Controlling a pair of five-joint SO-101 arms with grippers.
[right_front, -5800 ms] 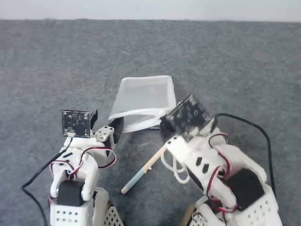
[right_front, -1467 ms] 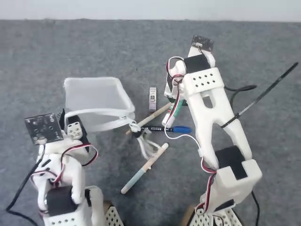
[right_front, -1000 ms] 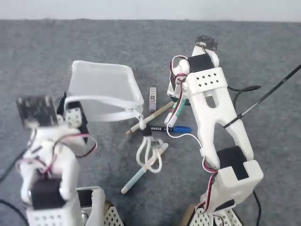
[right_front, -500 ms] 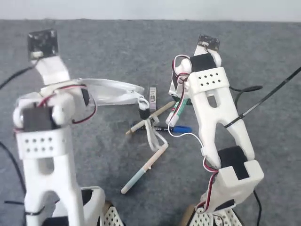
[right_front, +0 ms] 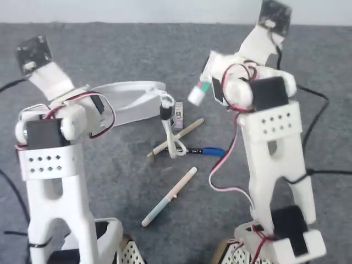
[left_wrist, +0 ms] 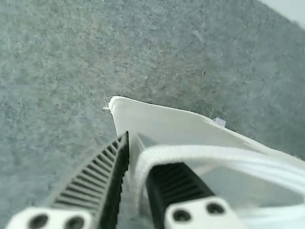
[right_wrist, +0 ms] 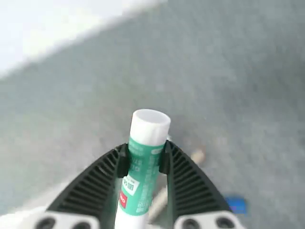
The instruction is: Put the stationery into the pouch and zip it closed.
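Fingers (right_wrist: 95, 176) of the right gripper (right_wrist: 144, 151) press on both sides of a glue stick (right_wrist: 148, 125), closed just far enough to clamp its green label, with the white cap poking out past the tips. In the high view this gripper (right_front: 212, 88) hangs in the upper right of centre, the glue stick (right_front: 198, 93) held in the air and pointing toward the left of the frame.

The left gripper (left_wrist: 138, 153) is closed on the white rim of the pouch (left_wrist: 190, 133), the band pinched between its two black fingers. In the high view the pouch (right_front: 132, 99) sits upper left of centre, stretched out from the left arm toward the middle. A white cord (right_front: 176, 144) dangles from the pouch's right end.

On the grey carpet (right_front: 137, 49) below lie the other pieces: a small block (right_front: 178, 114) just right of the cord, a wooden stick (right_front: 177, 135) slanting across centre, a blue pen (right_front: 202, 150) touching it, and a long pen (right_front: 168, 197) lower down, apart from the rest.
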